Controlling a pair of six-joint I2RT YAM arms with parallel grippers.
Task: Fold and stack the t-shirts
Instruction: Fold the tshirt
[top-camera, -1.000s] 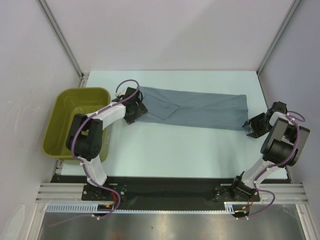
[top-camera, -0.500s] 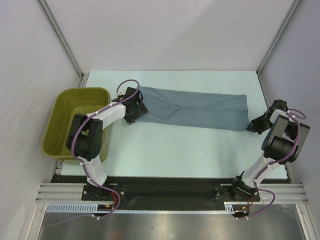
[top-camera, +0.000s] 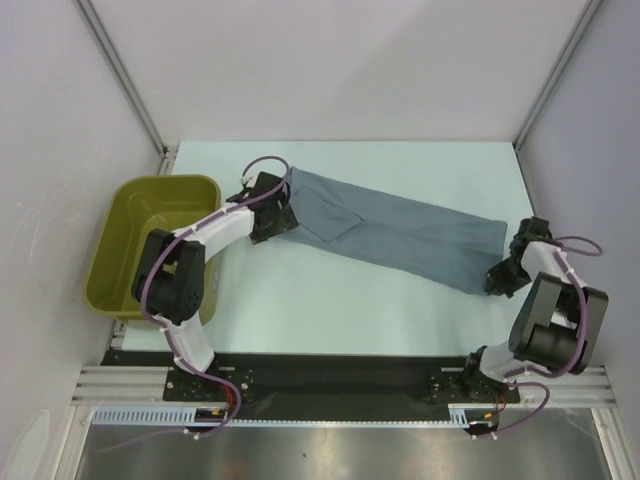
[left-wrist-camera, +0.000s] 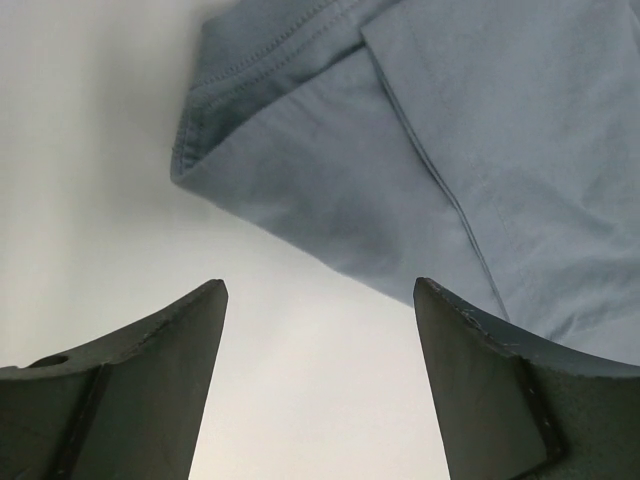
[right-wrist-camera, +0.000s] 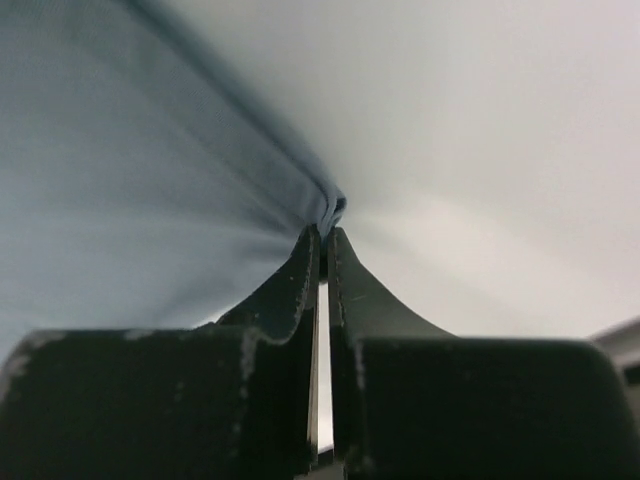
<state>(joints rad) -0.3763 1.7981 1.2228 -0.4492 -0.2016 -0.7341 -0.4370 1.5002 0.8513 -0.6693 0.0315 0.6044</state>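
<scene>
Pale tabletop (top-camera: 380, 300) is seen from above, with an olive basket (top-camera: 105, 255) at its left side. Since half a second ago, the slate blue-grey t-shirt (top-camera: 400, 230), folded into a long band, has been swung from level to diagonal, its right end drawn toward the near edge. That corner is pinched between the pressed-together fingers of the right gripper (right-wrist-camera: 325, 232), whose arm is bent back near its base. The left gripper (left-wrist-camera: 320, 290) is held spread apart at the shirt's left end, its arm stretched forward.
</scene>
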